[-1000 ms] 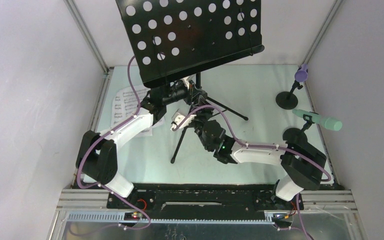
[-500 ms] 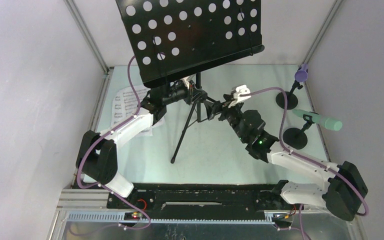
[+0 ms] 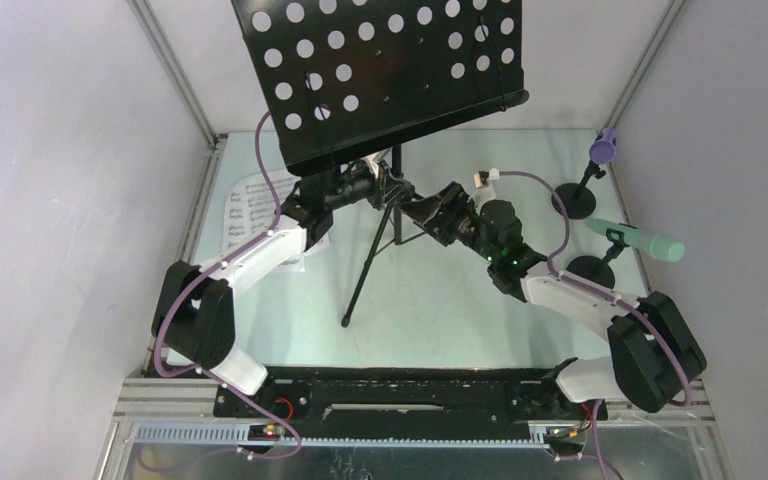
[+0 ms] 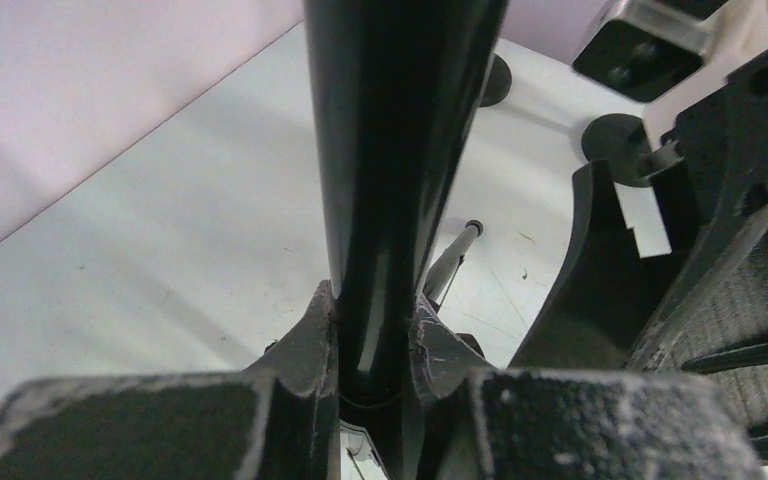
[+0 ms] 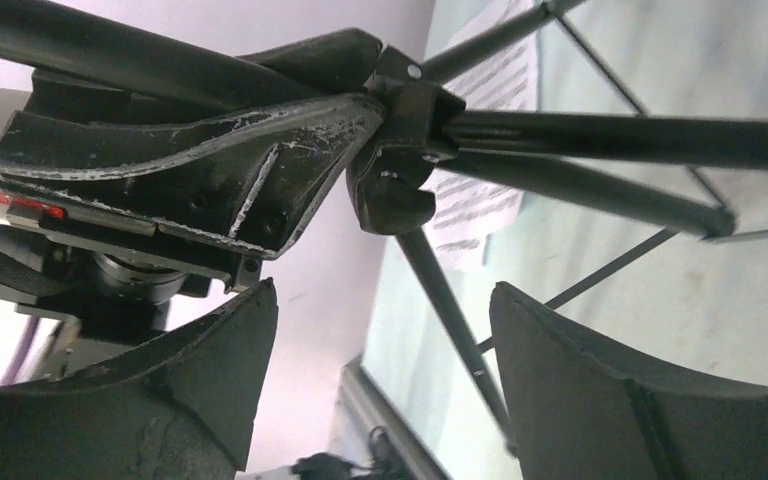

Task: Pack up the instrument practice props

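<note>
The black music rack stands mid-table, its perforated plate (image 3: 385, 70) tilted over the tripod legs (image 3: 368, 262). My left gripper (image 3: 372, 187) is shut on the rack's pole (image 4: 395, 150), just above the leg hub. My right gripper (image 3: 430, 210) is open, right of the pole, with the leg hub (image 5: 400, 150) and a leg ahead of its jaws. White sheet-music pages (image 3: 250, 205) lie at the left under the left arm. The purple microphone (image 3: 603, 148) and the mint-green microphone (image 3: 640, 240) sit in two black round-based holders (image 3: 572, 200) at the right.
Grey walls close in the table on three sides, with metal frame posts (image 3: 175, 75) at the back corners. The mic holders stand near the table's right edge. The arm bases sit on a black rail (image 3: 400, 395) at the near edge.
My right arm swung from in front of the tripod to its right side, and its open gripper now points left at the leg hub. The left gripper has stayed on the pole.
</note>
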`<state>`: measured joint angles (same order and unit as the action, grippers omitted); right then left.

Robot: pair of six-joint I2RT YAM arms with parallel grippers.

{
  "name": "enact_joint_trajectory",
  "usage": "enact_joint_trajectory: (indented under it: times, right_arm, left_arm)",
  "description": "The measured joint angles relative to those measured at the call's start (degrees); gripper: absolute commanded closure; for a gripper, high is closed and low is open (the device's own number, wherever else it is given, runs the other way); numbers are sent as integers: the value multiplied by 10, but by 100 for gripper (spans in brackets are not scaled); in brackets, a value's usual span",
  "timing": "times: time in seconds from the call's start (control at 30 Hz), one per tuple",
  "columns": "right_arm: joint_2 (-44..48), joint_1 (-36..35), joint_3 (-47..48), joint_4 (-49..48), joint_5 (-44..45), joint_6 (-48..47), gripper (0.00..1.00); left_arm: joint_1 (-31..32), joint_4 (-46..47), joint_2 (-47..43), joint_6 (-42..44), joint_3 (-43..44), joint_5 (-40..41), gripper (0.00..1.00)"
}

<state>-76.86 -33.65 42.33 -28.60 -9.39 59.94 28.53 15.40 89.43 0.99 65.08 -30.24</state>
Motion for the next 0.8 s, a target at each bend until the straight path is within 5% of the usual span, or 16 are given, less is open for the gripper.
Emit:
enact_joint_trajectory:
  times: [0.47,0.8]
  right_arm:
    - [-71,27,0,-86,-57,152,31]
    - [-110,44,0,-147,-68,195,53]
  left_arm:
    - [0,0,0,0,0,0,100]
    - [0,0,0,0,0,0,100]
